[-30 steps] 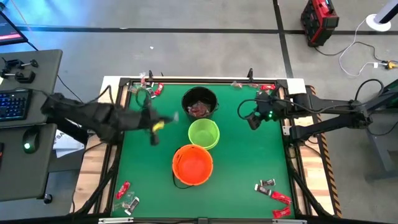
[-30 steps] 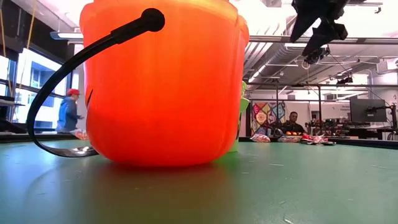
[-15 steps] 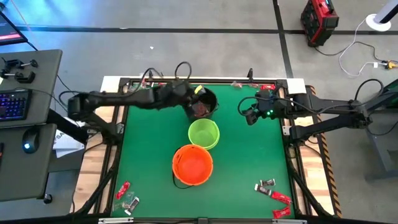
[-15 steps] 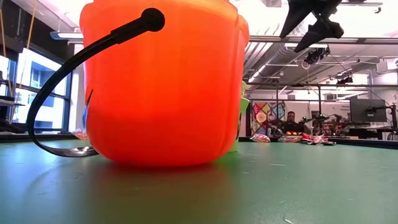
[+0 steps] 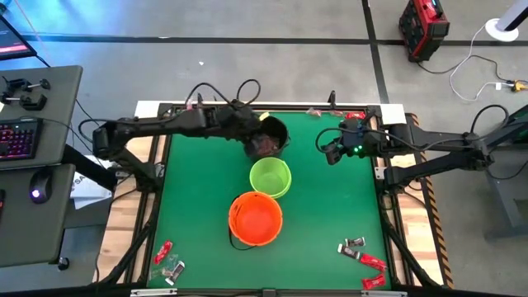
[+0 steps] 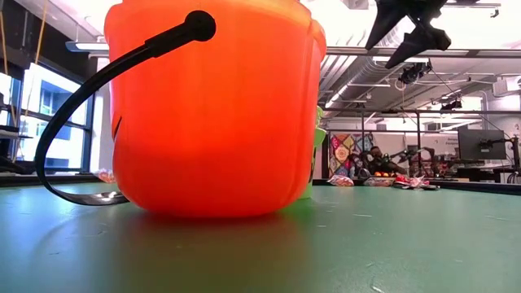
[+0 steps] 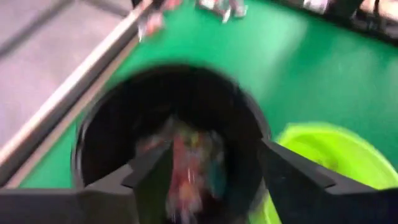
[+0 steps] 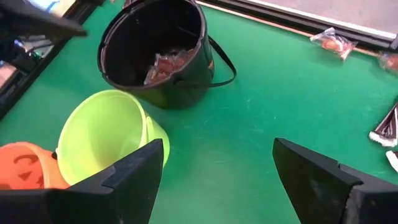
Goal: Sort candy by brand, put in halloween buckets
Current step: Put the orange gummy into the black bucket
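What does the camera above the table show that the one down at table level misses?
Only the high view shows the black bucket with the left gripper over it, the right gripper, and loose candy near the table corners. Only the low view shows the room beyond, with its ceiling lights and monitor. Both show the orange bucket and the green bucket, just a sliver of it in the low view.

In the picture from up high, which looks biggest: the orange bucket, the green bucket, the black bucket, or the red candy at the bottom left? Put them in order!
1. Orange bucket, biggest.
2. Lime green bucket, a bit smaller.
3. Black bucket: looks close to the green one, but the left pincer covers part of it, so I can't rank those two surely.
4. Red candy, far the smallest.
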`<state>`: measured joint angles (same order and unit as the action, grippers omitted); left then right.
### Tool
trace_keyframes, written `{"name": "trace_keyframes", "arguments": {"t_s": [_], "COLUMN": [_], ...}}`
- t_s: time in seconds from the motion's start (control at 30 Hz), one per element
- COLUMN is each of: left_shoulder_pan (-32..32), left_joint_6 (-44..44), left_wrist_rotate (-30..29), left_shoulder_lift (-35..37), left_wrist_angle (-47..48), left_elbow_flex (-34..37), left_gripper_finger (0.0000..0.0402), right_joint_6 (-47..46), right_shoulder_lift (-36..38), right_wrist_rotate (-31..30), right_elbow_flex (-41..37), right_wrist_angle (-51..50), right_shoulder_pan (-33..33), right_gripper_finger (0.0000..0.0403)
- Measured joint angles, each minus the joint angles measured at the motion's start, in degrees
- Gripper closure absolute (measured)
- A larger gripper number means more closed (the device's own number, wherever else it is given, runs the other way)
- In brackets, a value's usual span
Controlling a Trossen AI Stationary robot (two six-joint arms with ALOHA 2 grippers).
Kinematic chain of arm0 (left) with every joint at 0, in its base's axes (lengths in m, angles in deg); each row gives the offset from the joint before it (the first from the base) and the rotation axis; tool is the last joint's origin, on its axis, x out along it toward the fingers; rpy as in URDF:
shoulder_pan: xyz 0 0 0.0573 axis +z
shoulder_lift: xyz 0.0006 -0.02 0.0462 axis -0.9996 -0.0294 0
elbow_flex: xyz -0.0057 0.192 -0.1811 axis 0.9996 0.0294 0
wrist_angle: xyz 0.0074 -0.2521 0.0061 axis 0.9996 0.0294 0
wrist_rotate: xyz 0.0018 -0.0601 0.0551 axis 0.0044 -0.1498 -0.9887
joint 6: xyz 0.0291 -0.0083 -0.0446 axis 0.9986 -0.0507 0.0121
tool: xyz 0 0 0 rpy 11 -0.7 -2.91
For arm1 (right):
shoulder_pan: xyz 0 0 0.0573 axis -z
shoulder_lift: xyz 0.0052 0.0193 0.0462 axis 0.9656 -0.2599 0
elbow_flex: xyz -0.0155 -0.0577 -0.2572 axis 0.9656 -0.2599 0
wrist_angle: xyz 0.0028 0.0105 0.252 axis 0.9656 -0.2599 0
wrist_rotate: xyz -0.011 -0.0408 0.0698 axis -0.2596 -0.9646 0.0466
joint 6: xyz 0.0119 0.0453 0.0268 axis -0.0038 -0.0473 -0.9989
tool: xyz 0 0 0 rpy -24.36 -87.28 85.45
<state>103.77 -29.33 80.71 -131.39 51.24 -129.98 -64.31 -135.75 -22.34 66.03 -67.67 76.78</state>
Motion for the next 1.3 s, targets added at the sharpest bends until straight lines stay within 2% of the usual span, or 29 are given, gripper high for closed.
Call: {"name": "trace_keyframes", "arguments": {"t_s": [0.1, 0.17, 0.23, 0.43, 0.57, 0.7, 0.83, 0.93, 1.1, 1.3], "left_shoulder_pan": [-1.03, -2.51, -4.49, -9.96, -11.69, -11.26, -7.61, -2.62, 8.54, 20.34], "left_joint_6": [-3.89, -6.84, -10.16, -23.58, -32.54, -36.87, -34.50, -29.31, -19.31, -17.04], "left_wrist_rotate": [2.46, 3.54, 3.06, -3.85, -7.69, -7.98, -7.75, -4.88, 4.01, 12.39], "left_shoulder_lift": [3.37, 6.62, 10.80, 22.39, 26.04, 26.86, 26.86, 26.86, 26.86, 26.86], "left_wrist_angle": [6.15, 6.45, 2.38, -11.93, -12.60, -10.42, -11.35, -11.74, -14.92, -18.47], "left_elbow_flex": [0.72, 2.97, 6.78, 20.33, 25.40, 26.55, 26.01, 24.14, 21.66, 21.27], "left_gripper_finger": [0.0150, 0.0146, 0.0145, 0.0145, 0.0145, 0.0145, 0.0145, 0.0145, 0.0145, 0.0145], "right_joint_6": [-2.00, -3.53, -5.62, -10.12, -7.44, 0.94, 8.37, 14.05, 20.77, 17.43], "right_shoulder_lift": [0.00, -0.03, -0.04, -0.84, -3.65, -9.08, -16.01, -22.28, -32.42, -40.45], "right_wrist_rotate": [0.01, -0.04, -0.76, -3.63, -2.69, 3.45, 13.30, 18.56, 21.48, 22.90], "right_elbow_flex": [0.00, 0.00, 0.00, 0.00, 0.00, 0.00, 0.04, 0.04, 0.04, 0.82], "right_wrist_angle": [0.00, 0.00, 0.00, 0.60, 3.07, 8.19, 13.10, 15.59, 18.94, 24.84], "right_shoulder_pan": [0.00, 0.01, 0.02, 1.67, 6.20, 15.68, 27.81, 35.58, 43.55, 47.06], "right_gripper_finger": [0.0108, 0.0108, 0.0108, 0.0108, 0.0108, 0.0107, 0.0108, 0.0108, 0.0107, 0.0108]}}
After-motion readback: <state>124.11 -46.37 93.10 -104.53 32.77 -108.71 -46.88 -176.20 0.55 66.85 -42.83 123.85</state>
